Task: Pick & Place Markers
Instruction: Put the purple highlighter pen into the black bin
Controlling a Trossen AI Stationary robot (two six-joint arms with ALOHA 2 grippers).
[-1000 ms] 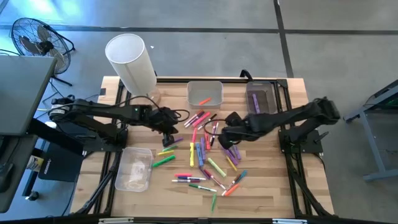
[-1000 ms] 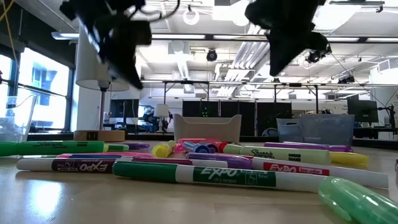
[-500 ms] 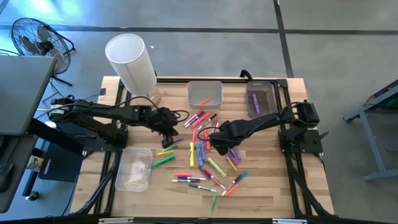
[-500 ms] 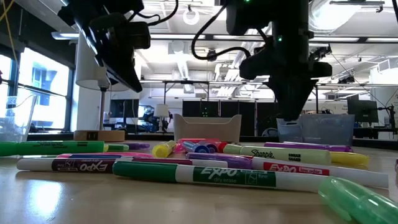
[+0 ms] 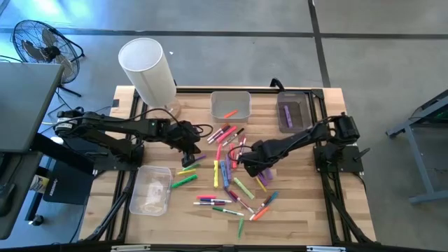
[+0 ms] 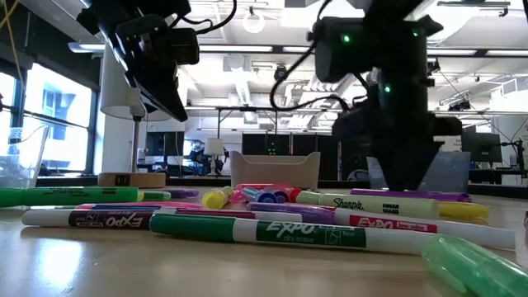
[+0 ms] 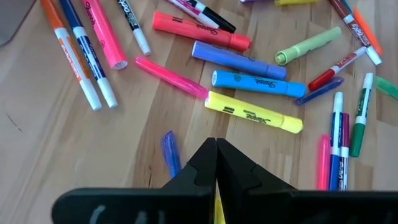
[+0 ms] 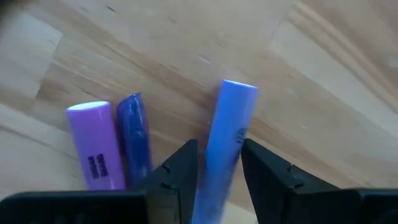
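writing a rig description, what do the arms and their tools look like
Both arms are black with jointed segments and loose black cables looping alongside. Each tool, left and right, has two matte black wedge-shaped fingers. The right arm shows small green indicator lights.

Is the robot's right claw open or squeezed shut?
Open. The right gripper has its two dark fingers apart on either side of a blue marker lying on the wooden table.

Grey floor (image 5: pixel 231 42); black fan (image 5: pixel 38 45) (far corner); ceiling lights (image 6: pixel 252 21)
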